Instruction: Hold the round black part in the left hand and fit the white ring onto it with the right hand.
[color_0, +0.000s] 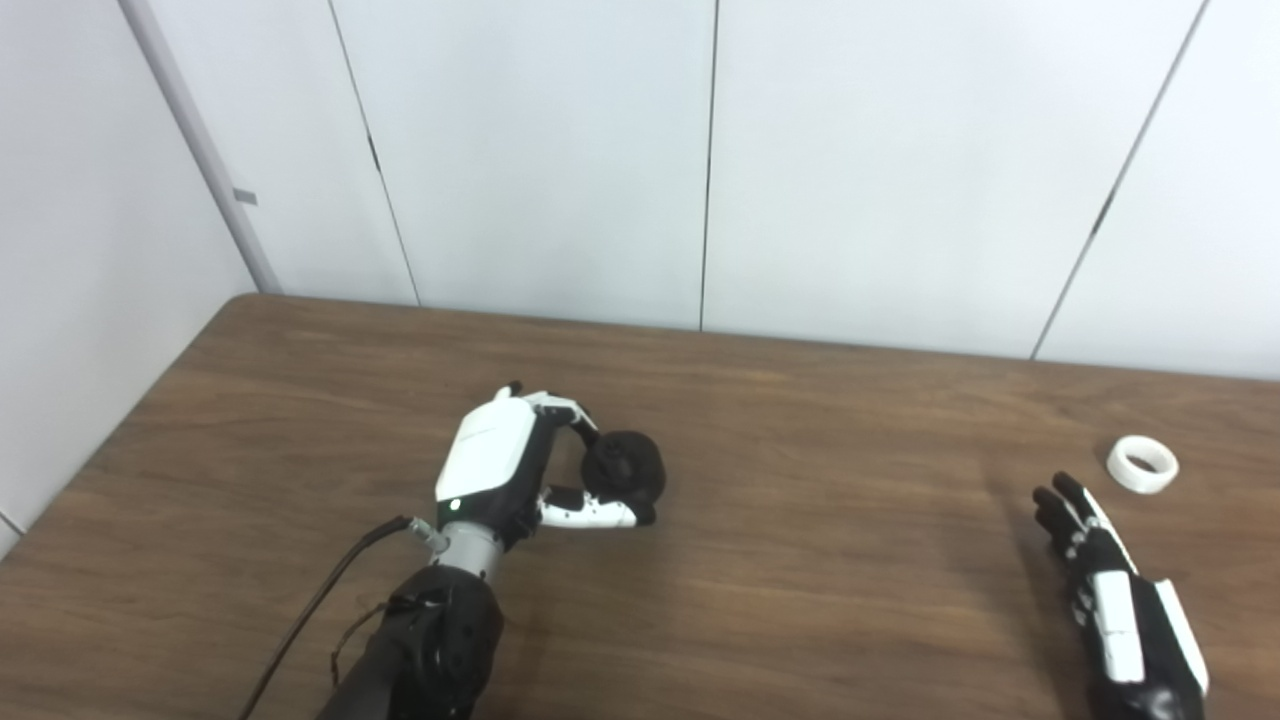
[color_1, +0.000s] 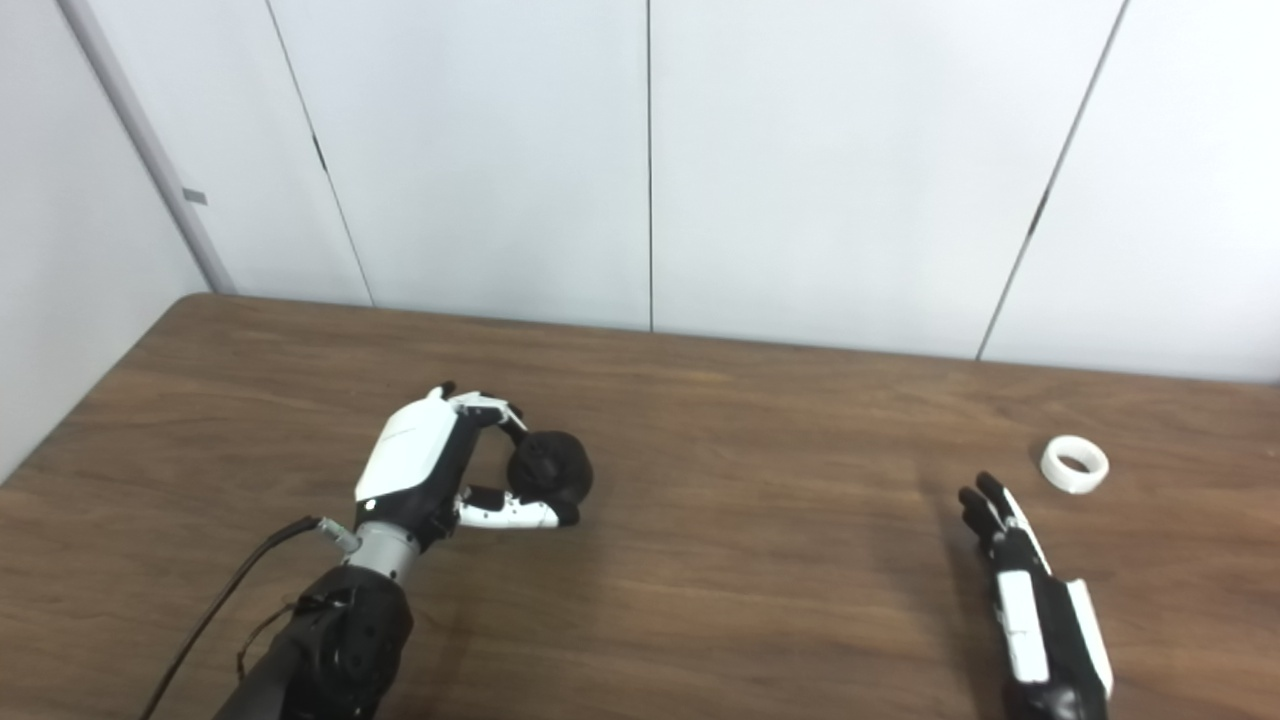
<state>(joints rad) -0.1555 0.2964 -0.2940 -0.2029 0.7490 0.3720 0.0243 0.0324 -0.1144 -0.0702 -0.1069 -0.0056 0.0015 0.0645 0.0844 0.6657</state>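
1. Here, lying flat on the table, just beyond the right hand: white ring.
2. Gripping the round black part: left hand.
3. Reaching toward the ring, fingers straight, holding nothing.

Left hand shell: I see a glossy white plastic back plate on the black-framed left hand, with a small green light near its wrist edge.
Left fingers: white segments, black-tipped, small dark dots on the thumb.
Left wrist: a short silver metal collar with a protruding connector.
Left forearm: matte black casing; a thin black cable runs alongside.
Right hand: black-framed right hand with white panels and black fingertips.
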